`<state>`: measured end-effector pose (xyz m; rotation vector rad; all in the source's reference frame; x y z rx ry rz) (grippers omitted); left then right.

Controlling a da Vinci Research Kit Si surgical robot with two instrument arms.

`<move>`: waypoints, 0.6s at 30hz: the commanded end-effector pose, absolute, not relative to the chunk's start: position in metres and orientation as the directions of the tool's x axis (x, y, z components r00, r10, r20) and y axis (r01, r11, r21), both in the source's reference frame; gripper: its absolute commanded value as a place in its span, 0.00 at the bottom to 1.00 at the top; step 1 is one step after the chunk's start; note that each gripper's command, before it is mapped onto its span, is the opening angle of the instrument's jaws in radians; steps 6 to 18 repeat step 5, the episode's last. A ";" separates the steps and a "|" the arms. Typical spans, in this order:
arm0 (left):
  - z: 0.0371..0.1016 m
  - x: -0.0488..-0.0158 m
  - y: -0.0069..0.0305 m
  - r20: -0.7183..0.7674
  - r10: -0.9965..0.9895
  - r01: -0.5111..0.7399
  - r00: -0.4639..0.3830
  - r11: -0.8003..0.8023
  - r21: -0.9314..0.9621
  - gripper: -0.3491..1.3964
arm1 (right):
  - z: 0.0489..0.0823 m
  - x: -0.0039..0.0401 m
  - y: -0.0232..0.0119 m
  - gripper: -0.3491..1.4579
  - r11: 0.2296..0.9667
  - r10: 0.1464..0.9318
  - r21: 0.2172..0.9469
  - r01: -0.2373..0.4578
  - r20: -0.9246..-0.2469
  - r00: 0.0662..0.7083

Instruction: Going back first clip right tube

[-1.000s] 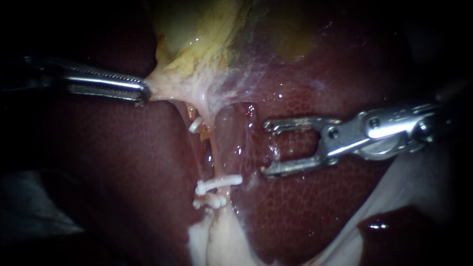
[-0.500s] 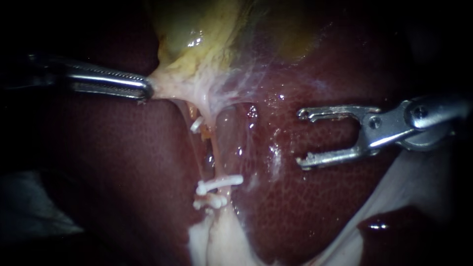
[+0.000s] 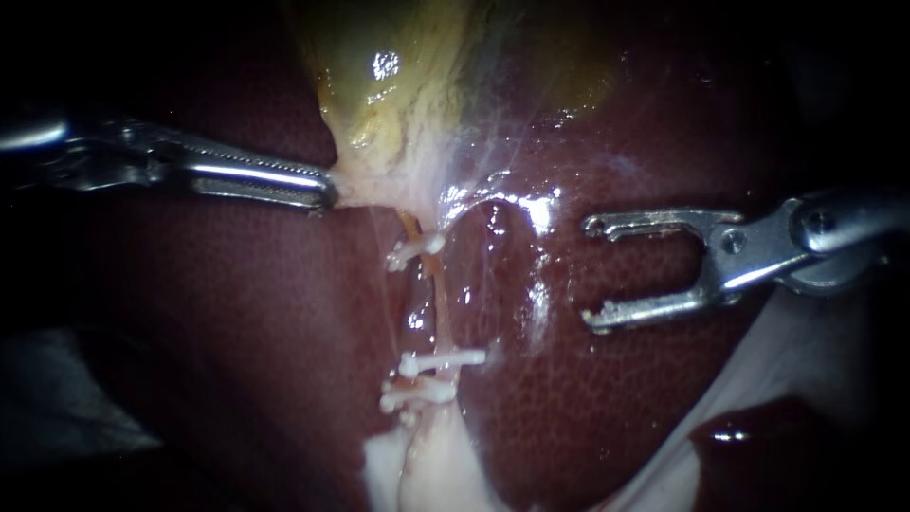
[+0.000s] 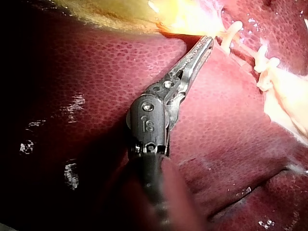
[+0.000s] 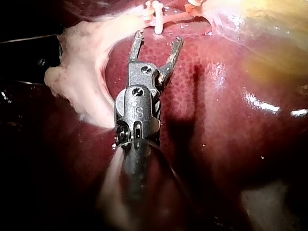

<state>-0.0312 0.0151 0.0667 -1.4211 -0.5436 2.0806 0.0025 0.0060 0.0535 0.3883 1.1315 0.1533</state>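
A thin orange tube [image 3: 434,296] runs down from the yellowish gallbladder [image 3: 398,85] over the dark red liver [image 3: 237,322]. One white clip [image 3: 415,251] crosses the tube high up, and two more clips [image 3: 442,361] lie close together lower down. My left instrument [image 3: 327,194] is shut on the pale tissue at the gallbladder's lower edge [image 4: 192,24], as its own wrist view also shows [image 4: 207,42]. My right instrument [image 3: 595,273] stands open over the liver, well to the right of the tube and holding nothing. In its wrist view the open jaws [image 5: 158,39] point at the clips [image 5: 156,19] just ahead.
Pale fatty tissue [image 3: 427,465] hangs below the lower clips, and a whitish sheet [image 3: 806,360] lies under my right instrument's shaft. Wet webbing [image 3: 493,190] spreads from the gallbladder across the liver between the tube and my right instrument.
My right instrument has drawn back to the right, away from the tube, its jaws still open. My left instrument has moved right with the held tissue, and the tube and clips have shifted right too.
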 end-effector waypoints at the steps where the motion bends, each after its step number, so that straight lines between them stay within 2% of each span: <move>1: 0.0667 -0.0311 0.0151 -0.708 0.646 -0.216 -0.284 -0.763 -0.609 0.00 | 0.0535 0.0025 0.0060 0.47 0.922 0.313 0.379 0.078 -0.850 0.423; 18: 0.0666 -0.0310 0.0151 -0.708 0.646 -0.215 -0.284 -0.763 -0.610 0.00 | 0.0535 0.0026 0.0058 0.47 0.921 0.312 0.380 0.084 -0.851 0.422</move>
